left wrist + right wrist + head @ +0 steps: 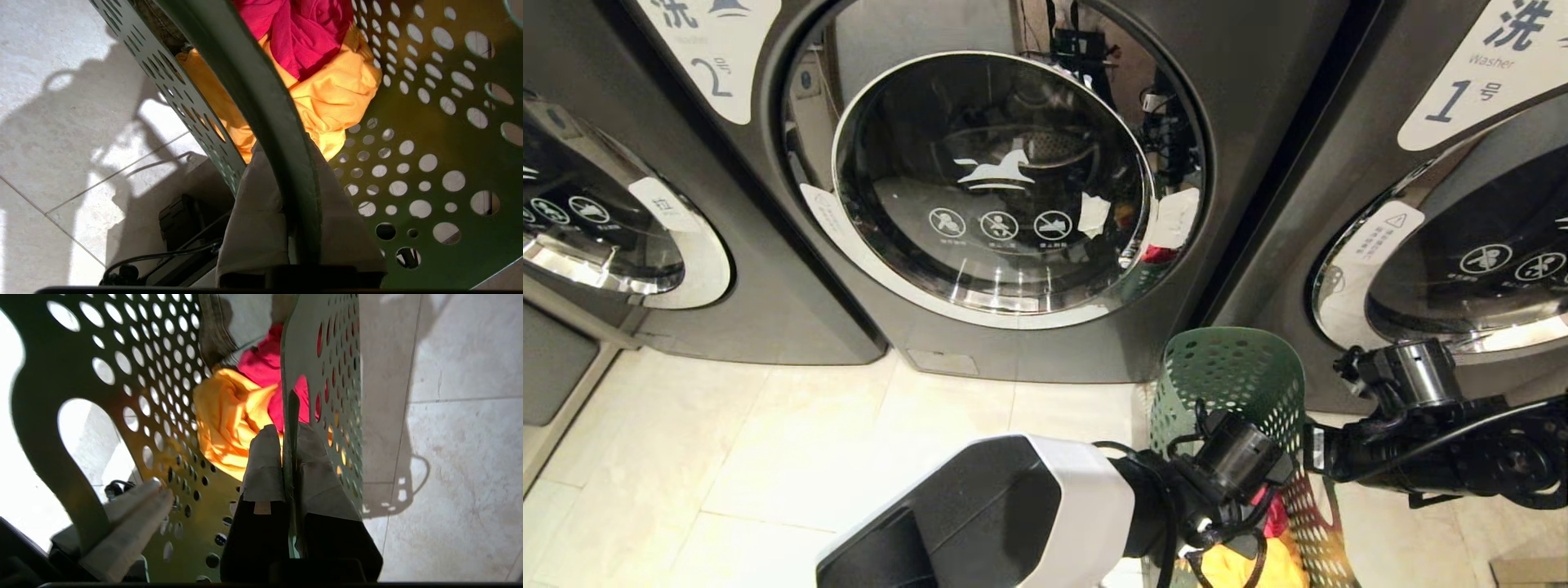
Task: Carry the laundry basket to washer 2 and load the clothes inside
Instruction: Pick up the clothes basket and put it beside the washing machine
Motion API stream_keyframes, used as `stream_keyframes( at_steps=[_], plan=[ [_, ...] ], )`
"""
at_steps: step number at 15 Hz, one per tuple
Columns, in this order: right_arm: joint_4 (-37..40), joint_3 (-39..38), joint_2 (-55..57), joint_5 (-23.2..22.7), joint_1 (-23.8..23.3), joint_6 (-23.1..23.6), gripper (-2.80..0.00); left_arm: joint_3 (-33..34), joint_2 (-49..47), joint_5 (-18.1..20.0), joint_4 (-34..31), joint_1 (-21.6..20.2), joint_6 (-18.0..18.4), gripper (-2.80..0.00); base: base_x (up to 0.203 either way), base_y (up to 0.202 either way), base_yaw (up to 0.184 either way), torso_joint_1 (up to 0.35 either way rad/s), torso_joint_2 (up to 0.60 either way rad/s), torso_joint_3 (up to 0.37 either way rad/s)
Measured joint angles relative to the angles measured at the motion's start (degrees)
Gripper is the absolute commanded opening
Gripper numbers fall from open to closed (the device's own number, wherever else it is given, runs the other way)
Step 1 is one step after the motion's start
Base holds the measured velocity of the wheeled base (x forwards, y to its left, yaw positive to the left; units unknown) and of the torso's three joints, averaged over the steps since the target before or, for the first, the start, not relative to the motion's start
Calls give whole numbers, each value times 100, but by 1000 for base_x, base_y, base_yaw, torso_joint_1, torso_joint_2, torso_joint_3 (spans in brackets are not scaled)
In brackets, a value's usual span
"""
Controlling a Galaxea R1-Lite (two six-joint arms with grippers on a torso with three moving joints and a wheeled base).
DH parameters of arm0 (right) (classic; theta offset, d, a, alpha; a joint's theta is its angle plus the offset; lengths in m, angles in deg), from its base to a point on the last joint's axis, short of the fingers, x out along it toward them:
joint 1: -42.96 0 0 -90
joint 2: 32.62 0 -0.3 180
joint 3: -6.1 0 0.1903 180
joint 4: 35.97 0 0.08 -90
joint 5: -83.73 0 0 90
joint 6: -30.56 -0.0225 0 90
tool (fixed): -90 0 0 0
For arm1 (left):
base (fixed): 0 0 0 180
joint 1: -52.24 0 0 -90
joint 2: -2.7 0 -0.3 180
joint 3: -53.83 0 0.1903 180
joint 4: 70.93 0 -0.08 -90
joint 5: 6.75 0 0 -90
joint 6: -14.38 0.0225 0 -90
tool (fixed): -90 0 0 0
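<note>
1. The laundry basket (pixel 1241 392) is in front of the robot, near the floor (pixel 768 457), below and to the right of the door of washer 2 (pixel 992 184).
2. The left gripper (pixel 288 179) is closed tight on the basket rim.
3. The right gripper (pixel 288 457) pinches the opposite wall.
4. The clothes (pixel 327 81) lie inside, pink-red upon yellow.

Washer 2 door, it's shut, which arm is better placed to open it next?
Left, probably. Both grippers clamp the basket rim: left gripper, right gripper. In the head view the left arm is on the side toward washer 2; the right sits under washer 1. The basket needs setting down first.
</note>
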Motion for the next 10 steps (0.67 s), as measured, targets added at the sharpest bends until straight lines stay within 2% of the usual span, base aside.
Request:
stream_keyframes(
  at_steps=[2,6,7,10],
  plan=[
    [-188,-141,114,2,-6,-27,-280,-1,-52,0,111,-4,44,-280,0,0,0,2,2,-195],
    [-1428,-663,498,37,-41,-4,-280,-1,-164,-11,135,-11,228,-280,0,0,0,1,3,-133],
    [-1573,-730,572,37,-41,-11,0,-1,-186,-10,208,-11,271,-280,0,0,0,7,5,-29],
    [-1637,-717,685,44,-66,-14,0,7,-239,-10,486,-9,295,-280,0,0,0,0,0,0]
  ],
)
